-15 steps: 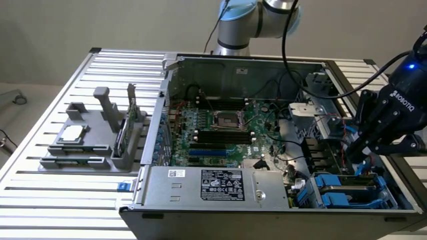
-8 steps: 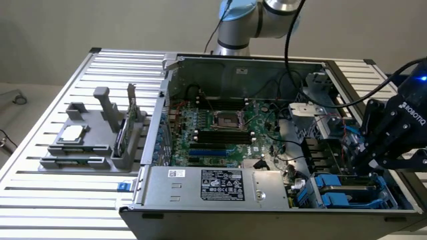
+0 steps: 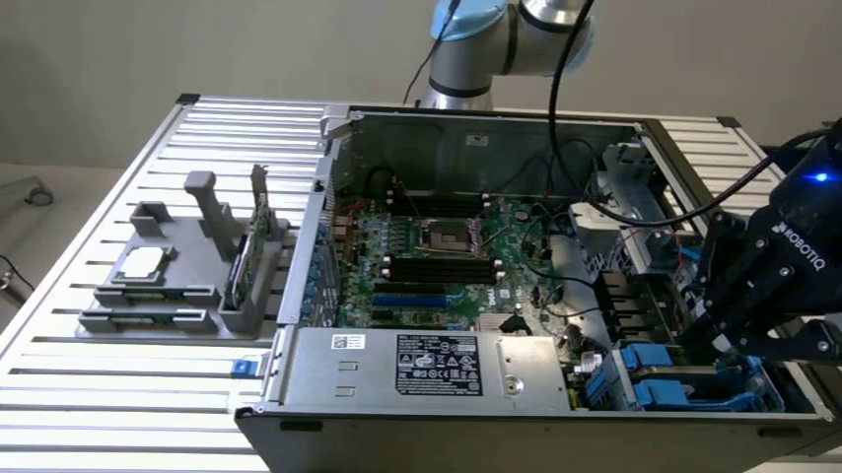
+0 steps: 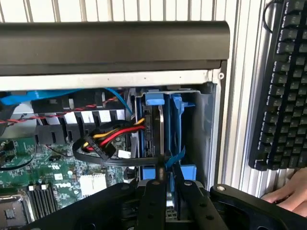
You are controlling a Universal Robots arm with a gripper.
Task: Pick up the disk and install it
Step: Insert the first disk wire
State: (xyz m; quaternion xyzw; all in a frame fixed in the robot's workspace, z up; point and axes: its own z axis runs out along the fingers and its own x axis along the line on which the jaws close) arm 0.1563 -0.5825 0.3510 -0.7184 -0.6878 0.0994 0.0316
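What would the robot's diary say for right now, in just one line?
gripper: shut on disk | disk: on edge in blue drive bay of open computer case | hand: by keyboard

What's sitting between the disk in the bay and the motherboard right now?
In the wrist view, a bundle of red, yellow and black cables with a black connector lies between the disk in its blue carrier and the green motherboard.

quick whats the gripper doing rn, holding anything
gripper: closed on the disk, which stands on edge in the blue drive bay at the corner of the computer case.
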